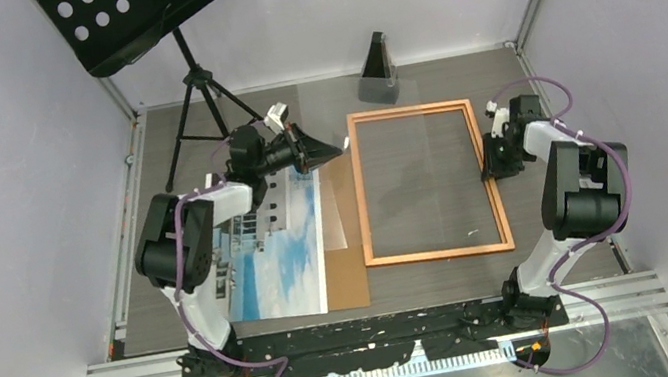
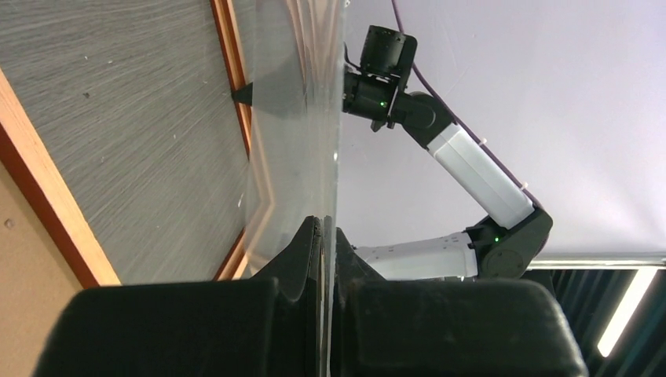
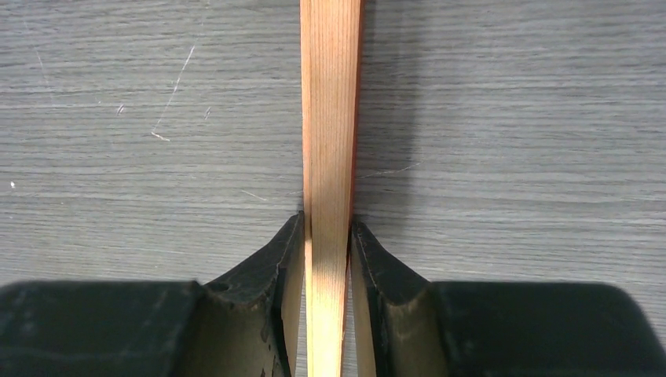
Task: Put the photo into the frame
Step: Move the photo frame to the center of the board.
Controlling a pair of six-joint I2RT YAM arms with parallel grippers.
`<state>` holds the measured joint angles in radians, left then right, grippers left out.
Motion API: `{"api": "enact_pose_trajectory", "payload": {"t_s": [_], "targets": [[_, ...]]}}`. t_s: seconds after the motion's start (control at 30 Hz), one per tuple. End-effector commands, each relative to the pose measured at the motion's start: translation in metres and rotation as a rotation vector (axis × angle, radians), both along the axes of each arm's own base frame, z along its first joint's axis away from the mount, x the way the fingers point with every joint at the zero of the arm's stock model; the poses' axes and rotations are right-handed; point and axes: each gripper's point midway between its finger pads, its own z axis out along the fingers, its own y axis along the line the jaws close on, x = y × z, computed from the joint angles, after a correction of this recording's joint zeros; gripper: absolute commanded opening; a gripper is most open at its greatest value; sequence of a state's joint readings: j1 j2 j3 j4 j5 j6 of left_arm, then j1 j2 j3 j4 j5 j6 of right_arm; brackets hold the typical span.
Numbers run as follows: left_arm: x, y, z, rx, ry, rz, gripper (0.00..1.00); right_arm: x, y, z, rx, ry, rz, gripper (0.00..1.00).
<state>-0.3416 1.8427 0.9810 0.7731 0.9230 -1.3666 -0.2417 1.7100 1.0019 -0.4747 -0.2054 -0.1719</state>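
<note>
While the left gripper [image 2: 323, 229] pinches a clear pane [image 2: 294, 118] by its edge and the right gripper [image 3: 326, 224] clamps the frame [image 1: 437, 254] by its right rail, the photo [image 1: 280, 258] lies flat just left of the frame. Their long axes are roughly parallel, and the left arm is nearer.

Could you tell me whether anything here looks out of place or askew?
Yes: the clear pane is out of the frame, pinched at its edge by the left gripper and held roughly level over the frame's left rail. The photo lies aside on the brown board.
</note>
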Motion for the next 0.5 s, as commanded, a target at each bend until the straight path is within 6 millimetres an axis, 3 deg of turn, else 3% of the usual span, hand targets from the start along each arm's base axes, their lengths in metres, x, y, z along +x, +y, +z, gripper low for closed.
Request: {"api": "enact_pose_trajectory", "payload": {"t_s": [0.0,0.03,0.13,0.2,0.47], "targets": [[0.006,-0.020,0.016,-0.069,-0.037,-0.021,0.00,-0.022,0.018,0.000,0.071,0.072,0.009,0.28],[0.006,-0.024,0.015,-0.079,-0.026,-0.025,0.00,-0.019,0.018,0.004,0.071,0.059,0.008,0.34],[0.005,-0.037,0.014,-0.104,0.000,-0.037,0.00,-0.014,0.013,0.016,0.078,0.032,-0.016,0.66],[0.006,-0.044,0.015,-0.115,0.010,-0.041,0.00,-0.010,0.010,0.030,0.082,-0.004,-0.030,0.77],[0.009,-0.071,0.014,-0.156,0.049,-0.048,0.00,-0.022,-0.010,0.059,0.104,-0.087,-0.122,0.80]]}}
